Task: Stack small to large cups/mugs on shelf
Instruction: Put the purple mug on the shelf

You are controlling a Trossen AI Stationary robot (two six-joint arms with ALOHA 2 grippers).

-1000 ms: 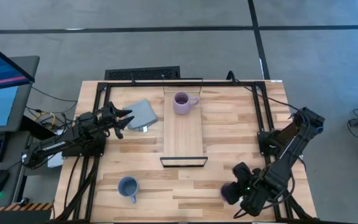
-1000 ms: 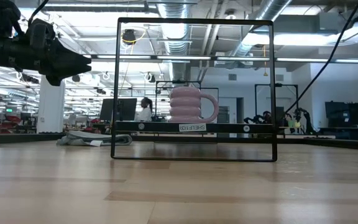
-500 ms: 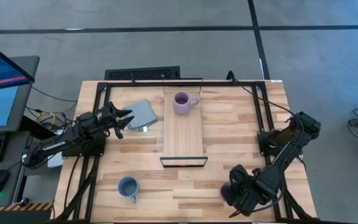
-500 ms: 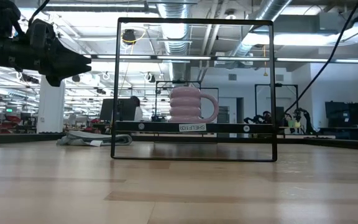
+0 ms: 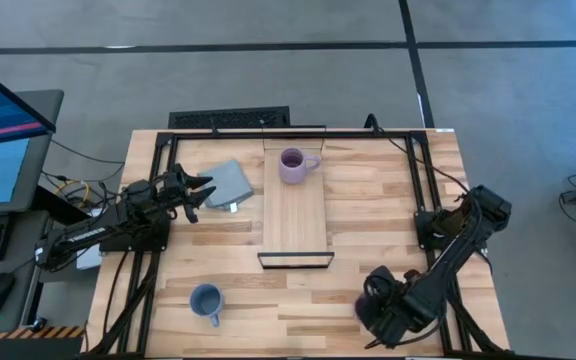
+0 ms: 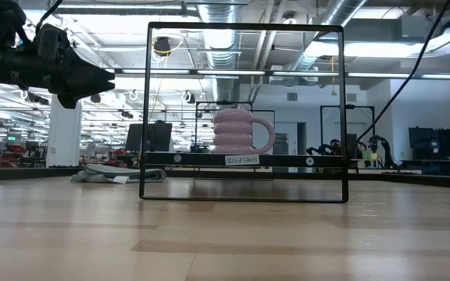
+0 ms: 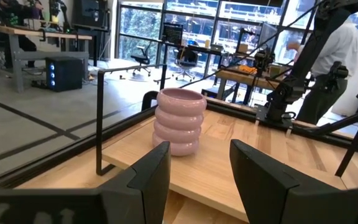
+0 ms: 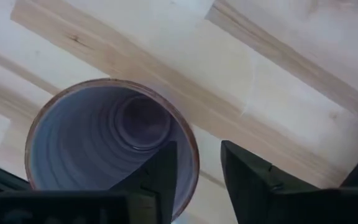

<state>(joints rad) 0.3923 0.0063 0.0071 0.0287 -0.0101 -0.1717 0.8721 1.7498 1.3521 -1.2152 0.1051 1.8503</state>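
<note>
A lavender ribbed mug (image 5: 293, 165) stands on its base at the far end of the light-wood shelf (image 5: 295, 225); it also shows in the low view (image 6: 241, 131) and the left wrist view (image 7: 179, 121). A blue mug (image 5: 206, 300) stands on the table near the front left. A second purple mug (image 5: 363, 311) stands upright at the front right, partly hidden under my right gripper (image 5: 376, 300). That gripper is open and points down, one finger (image 8: 160, 177) inside the mug's mouth and the other (image 8: 247, 177) outside its rim (image 8: 191, 152). My left gripper (image 5: 196, 190) is open and empty, left of the shelf.
A grey-blue folded cloth (image 5: 226, 184) lies on the table between my left gripper and the shelf. A black wire frame (image 6: 244, 113) stands around the shelf. Black rails (image 5: 418, 180) run along the table's sides. People and desks show in the room behind.
My right arm has lowered, and its gripper has gone down onto the purple mug and slightly toward the table's left edge. The mugs have stayed where they were.
</note>
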